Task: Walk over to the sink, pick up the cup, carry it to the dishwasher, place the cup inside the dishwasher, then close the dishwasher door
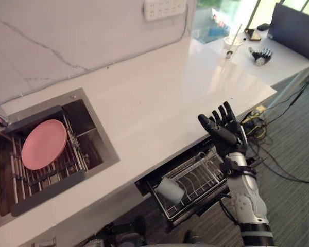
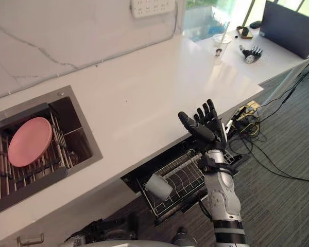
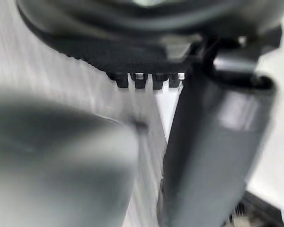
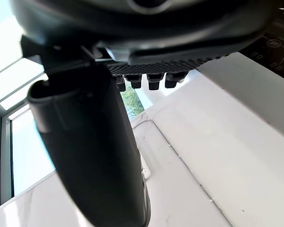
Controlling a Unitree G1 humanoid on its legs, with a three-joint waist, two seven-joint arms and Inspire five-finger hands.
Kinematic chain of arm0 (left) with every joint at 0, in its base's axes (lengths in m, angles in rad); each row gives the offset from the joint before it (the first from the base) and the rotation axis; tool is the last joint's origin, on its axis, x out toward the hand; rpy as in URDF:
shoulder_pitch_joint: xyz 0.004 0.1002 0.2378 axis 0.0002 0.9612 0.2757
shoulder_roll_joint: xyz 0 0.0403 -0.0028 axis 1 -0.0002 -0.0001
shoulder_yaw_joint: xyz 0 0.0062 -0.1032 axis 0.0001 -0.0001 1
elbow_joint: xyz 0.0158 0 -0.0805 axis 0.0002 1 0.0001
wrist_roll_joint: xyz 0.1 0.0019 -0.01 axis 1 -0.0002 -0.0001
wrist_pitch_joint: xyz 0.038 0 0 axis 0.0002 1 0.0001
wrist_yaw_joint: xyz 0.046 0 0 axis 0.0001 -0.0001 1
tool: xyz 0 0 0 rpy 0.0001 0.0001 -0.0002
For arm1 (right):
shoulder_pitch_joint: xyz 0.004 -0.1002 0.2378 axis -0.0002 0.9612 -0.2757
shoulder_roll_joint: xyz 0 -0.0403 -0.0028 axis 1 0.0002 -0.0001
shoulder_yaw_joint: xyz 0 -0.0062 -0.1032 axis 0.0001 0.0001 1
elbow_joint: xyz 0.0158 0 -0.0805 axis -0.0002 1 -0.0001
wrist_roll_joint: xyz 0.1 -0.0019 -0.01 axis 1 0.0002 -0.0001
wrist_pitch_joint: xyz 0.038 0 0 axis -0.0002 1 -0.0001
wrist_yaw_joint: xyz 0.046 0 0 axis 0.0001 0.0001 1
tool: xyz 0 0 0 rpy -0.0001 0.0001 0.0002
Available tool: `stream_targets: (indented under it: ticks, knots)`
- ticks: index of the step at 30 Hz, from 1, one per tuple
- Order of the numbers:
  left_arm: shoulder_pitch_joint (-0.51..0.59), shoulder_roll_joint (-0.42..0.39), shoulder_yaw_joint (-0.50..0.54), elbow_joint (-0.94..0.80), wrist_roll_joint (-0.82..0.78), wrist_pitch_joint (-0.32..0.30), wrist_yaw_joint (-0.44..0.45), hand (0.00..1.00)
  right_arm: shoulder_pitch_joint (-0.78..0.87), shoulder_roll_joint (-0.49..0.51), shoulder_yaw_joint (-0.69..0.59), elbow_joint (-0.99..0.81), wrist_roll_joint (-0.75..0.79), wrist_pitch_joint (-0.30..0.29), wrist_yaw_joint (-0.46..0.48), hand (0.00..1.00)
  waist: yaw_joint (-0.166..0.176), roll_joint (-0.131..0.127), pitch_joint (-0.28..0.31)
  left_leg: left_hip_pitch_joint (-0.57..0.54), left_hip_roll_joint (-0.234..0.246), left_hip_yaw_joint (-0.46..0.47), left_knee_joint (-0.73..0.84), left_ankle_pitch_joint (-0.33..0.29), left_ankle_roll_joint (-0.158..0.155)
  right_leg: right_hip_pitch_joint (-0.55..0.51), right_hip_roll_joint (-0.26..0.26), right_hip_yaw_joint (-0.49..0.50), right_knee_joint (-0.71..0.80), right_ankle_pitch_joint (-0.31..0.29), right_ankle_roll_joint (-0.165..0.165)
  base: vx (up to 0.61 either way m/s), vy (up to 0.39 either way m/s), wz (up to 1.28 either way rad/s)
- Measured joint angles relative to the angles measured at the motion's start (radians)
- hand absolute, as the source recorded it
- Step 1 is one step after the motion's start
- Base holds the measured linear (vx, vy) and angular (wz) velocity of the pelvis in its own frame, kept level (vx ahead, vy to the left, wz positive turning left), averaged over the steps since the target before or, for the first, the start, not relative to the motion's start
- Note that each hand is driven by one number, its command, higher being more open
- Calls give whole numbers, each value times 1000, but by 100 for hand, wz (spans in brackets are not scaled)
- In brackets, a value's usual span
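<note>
While the right hand [image 1: 224, 129] is up with its fingers [image 1: 227, 113] straight and open, the whitish cup [image 1: 170, 190] lies on its side in the pulled-out dishwasher rack [image 1: 202, 176] under the tabletop [image 1: 159, 92]. It is lower and to the left of those fingers, not touching them. The left hand [image 3: 213, 142] looks blurry, but it is open.

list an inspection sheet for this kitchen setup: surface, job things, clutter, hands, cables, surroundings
surface: white countertop, sink set in at its left
job's things: cup lies on its side in the dishwasher rack, pulled out under the counter; door not yet closed
clutter: pink plate on the sink's rack; clear cup with straw and spare dark hand at the far end
hands: right hand raised above the rack, fingers straight, holding nothing; left hand open
cables: tangle on the carpet by the counter's corner
surroundings: marbled wall with outlet
</note>
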Motion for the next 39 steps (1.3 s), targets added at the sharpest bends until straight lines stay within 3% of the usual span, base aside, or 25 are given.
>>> stream_targets:
  ticks: [1, 2, 4, 5, 6, 7, 8, 10, 11, 12, 13, 14, 15, 18, 22, 25, 27, 29, 31, 32, 33, 34, 35, 36, 39]
  knots:
    - [-6, 0, 2, 4, 0, 5, -17, 100, -8, -3, -16, 0, 0, -2, -5, 100, -6, 2, 3, -25, 12, 39, 34, -29, 23, -11, -11, -9, 11, 0, 0, -26, 81, 31]
    - [-24, -3, 2, 15, 0, 10, -46, 100, -13, -6, -61, 0, 0, -9, -19, 100, -21, -5, 14, -78, 47, 138, 178, -90, 72, -24, -47, -31, 41, 0, 0, -13, 123, 53]
    - [-39, 9, -12, 38, 15, 6, -70, 100, -12, -4, -119, -1, -2, -18, -48, 100, -42, -15, 22, -91, 122, 224, 378, -167, 65, -19, -115, -48, 97, -5, 8, 6, 206, 46]
    - [-36, 10, -17, 59, 31, 6, -73, 100, -5, -10, -145, -11, -2, -34, -69, 100, -59, -5, 20, -56, 155, 224, 402, -165, 22, -6, -148, -47, 129, -22, 36, 8, 404, 24]
    - [-37, -5, -33, 65, 57, -2, -79, 100, 12, -21, -172, -34, -4, -55, -87, 100, -63, 15, 27, -16, 152, 160, 347, -188, -89, 5, -171, -39, 137, -24, 72, 6, 348, 16]
    - [-39, -6, -46, 64, 67, -9, -83, 100, 16, -24, -184, -38, -4, -62, -93, 100, -63, 18, 29, -2, 136, 158, 326, -221, -75, 5, -183, -34, 131, -12, 89, 2, 420, 11]
    - [-59, 5, -57, 61, 66, -12, -87, 100, 31, 5, -201, -36, -4, -73, -112, 100, -56, -9, 46, 4, 89, 165, 317, -224, -57, 9, -225, -23, 115, 24, 90, -47, 414, -1]
    - [-62, 7, -55, 53, 51, -13, -78, 100, 38, 39, -222, -44, -6, -96, -134, 100, -42, -20, 50, 10, 53, 183, 288, -220, -16, -12, -245, -9, 97, 113, 10, -69, 385, -11]
    - [-58, 3, -52, 52, 32, -12, -65, 100, 39, 42, -226, -45, -6, -96, -141, 100, -37, -16, 47, 18, 44, 199, 257, -223, 2, -24, -242, -2, 78, 177, -33, -79, 332, -30]
    - [-54, -4, -35, 51, 21, -6, -40, 100, 50, 45, -215, -48, -5, -93, -141, 100, -24, -12, 45, 33, 41, 219, 217, -215, 33, -38, -225, 18, 109, 180, -30, -88, 374, -25]
    - [-52, -2, -21, 52, 14, 4, -18, 100, 67, 56, -203, -61, -5, -89, -141, 100, -25, -11, 44, 38, 42, 216, 202, -208, 47, -50, -196, 27, 211, 106, -8, -48, 269, -13]
    - [-48, 3, -6, 49, 8, 19, -4, 100, 84, 70, -190, -81, -7, -84, -140, 100, -25, -13, 42, 43, 42, 211, 194, -206, 56, -54, -159, 33, 297, 32, -10, 6, 164, 8]
    - [-43, 18, -1, 49, 8, 40, 2, 100, 106, 85, -155, -110, -15, -76, -138, 100, -22, -21, 28, 36, 38, 208, 187, -203, 72, -52, -89, 45, 379, -66, -9, 17, 142, 7]
    - [-35, 28, -1, 47, -10, 63, -6, 100, 110, 84, -100, -110, -25, -69, -135, 100, -17, -39, -5, -7, 17, 201, 222, -204, 85, -14, -8, 45, 341, -151, 2, 57, 81, 13]
    - [-41, 5, 48, 43, -113, 59, 26, 100, 78, 72, -93, -60, -25, -106, -111, 100, 8, -58, -12, -61, -18, 163, 293, -225, 96, 100, -2, 41, 103, -155, -7, 49, -24, 35]
    - [-17, -3, 102, 33, -132, 22, 36, 100, 65, 62, -92, -9, -25, -119, -107, 100, 34, -54, -10, -89, -1, 111, 407, -251, 94, 147, 17, 42, 91, -168, -23, -45, -67, 29]
    - [24, -1, 119, -4, -106, -2, 34, 100, 62, 65, -88, 5, -25, -119, -103, 100, 41, -45, -7, -115, 37, 103, 504, -261, 84, 173, 44, 43, 95, -171, -27, -80, -47, 13]
    - [39, 0, 126, -7, -95, -6, 31, 100, 50, 60, -96, 3, -27, -125, -85, 100, 36, -37, -4, -129, 51, 113, 512, -259, 80, 167, 55, 37, 91, -184, -34, -136, -28, 7]
    - [35, 0, 125, -11, -87, -2, 25, 100, 50, 51, -120, -1, -36, -127, -68, 100, 21, -41, -14, -116, 10, 83, 386, -219, 45, 141, 29, 14, 87, -193, -34, -119, 8, 31]
    - [12, 6, 130, 6, -82, 20, 20, 100, 51, 48, -148, -7, -41, -126, -52, 100, 3, -51, -20, -128, 19, 129, 434, -255, 116, 114, 4, -13, 89, -186, -21, -60, 23, 36]
    - [11, 2, 151, 25, -77, 42, 21, 100, 67, 48, -172, -20, -40, -124, -43, 100, -4, -46, -25, -108, 65, 160, 501, -306, 108, 107, -2, -18, 96, -182, -14, -41, 35, 35]
    - [12, -1, 154, 37, -71, 48, 21, 100, 77, 48, -183, -30, -40, -124, -40, 100, -12, -40, -29, -81, 87, 164, 499, -315, 84, 110, -3, -24, 98, -180, -12, -24, 82, 34]
    - [16, -7, 149, 49, -58, 51, 20, 100, 86, 45, -211, -45, -37, -123, -35, 100, -28, -23, -39, -44, 115, 165, 459, -308, 33, 111, -2, -39, 100, -178, -8, -31, 216, 49]
    - [11, -19, 142, 58, -37, 53, 13, 100, 99, 41, -262, -63, -29, -124, -22, 100, -38, -11, -47, -11, 101, 155, 358, -301, -12, 109, -9, -57, 98, -171, 4, -34, 237, 58]
    - [3, -20, 118, 57, 3, 46, -10, 100, 113, 46, -306, -73, -24, -117, 18, 100, -44, -44, -56, 54, 9, 139, 162, -182, 20, 110, -56, -65, 70, -116, 16, -54, 207, 42]
